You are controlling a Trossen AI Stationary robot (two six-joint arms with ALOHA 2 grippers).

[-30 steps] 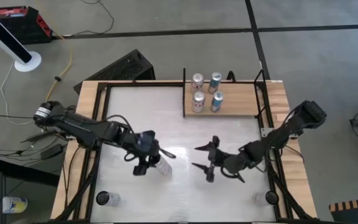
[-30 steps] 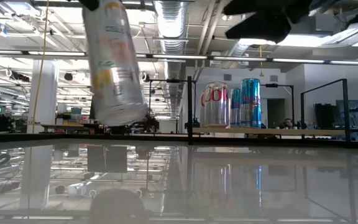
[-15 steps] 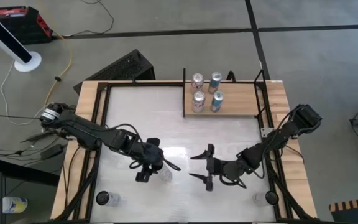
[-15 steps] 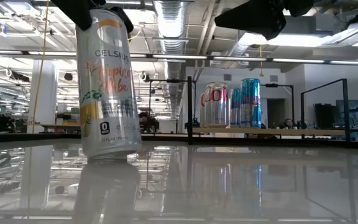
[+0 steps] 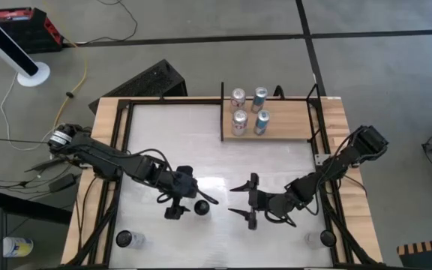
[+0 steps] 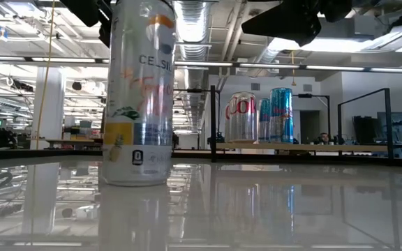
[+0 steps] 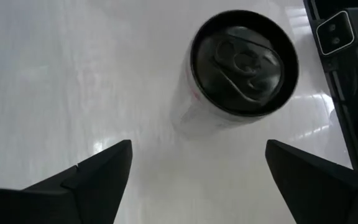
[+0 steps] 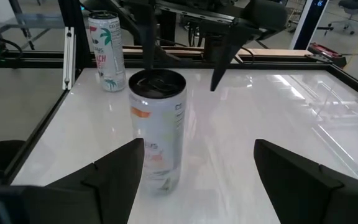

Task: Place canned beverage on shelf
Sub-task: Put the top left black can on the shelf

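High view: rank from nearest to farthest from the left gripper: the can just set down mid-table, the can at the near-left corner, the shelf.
1. The white can, standing right beside the left gripper, mid-table.
2. The corner can, by the table's near-left edge.
3. The shelf, at the far side toward the right, holding four cans.

Both arms are black all over, built of slim tubular links joined by thicker, rounded joint housings. The left arm (image 5: 111, 159) carries a short silver-grey cylinder with a dark band near its base, by the left edge of the worktop. The right arm (image 5: 343, 161) ends at a boxy black block at its base by the right edge. Each end effector, left (image 5: 182, 204) and right (image 5: 244, 200), has two flat, matte black fingers (image 7: 86, 180) tapering to wedge-shaped points. Thin dark cables run along the links.
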